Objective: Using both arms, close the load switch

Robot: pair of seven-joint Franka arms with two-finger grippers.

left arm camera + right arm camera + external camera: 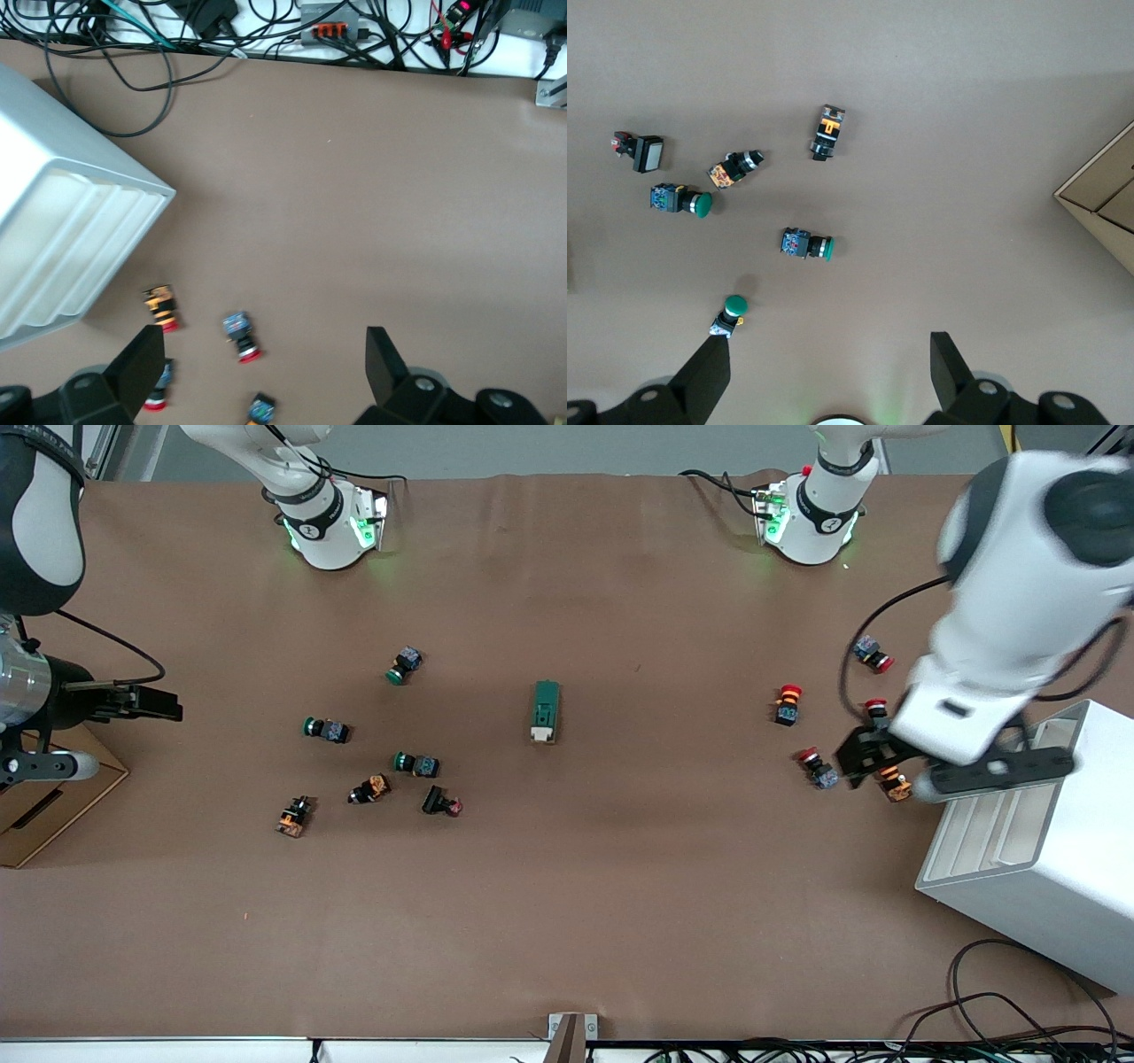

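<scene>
Front view: brown desk [620, 886] with the load switch [545, 711] sitting pretty much dead center, cream lever end pointing toward the camera, nothing touching it.
Load switch neighbors: green-capped buttons [416, 763] scattered toward the right arm's end, red-capped buttons [788, 703] toward the left arm's end, all well apart from the switch.
Left gripper [873, 757]: hanging over the red-capped bunch, right by the corner of the white bin [1036, 868], so nowhere near the switch.
Left wrist view: fingers [142, 363] spread wide with nothing between them, red-capped buttons [239, 335] on the desk below, white bin [71, 239] off to one side, cable tangle [266, 27] along the desk edge.
Right gripper [142, 701]: over the desk at the right arm's end, just by the cardboard box [44, 797], also well away from the switch.
Right wrist view: fingers [704, 381] wide apart too, empty, looking down at green-capped buttons [806, 244] and a couple of orange ones [827, 131], box corner [1103, 199] poking in at the edge.
Bases: both lit green along the top of the front view, right one [332, 527] and left one [811, 518].
</scene>
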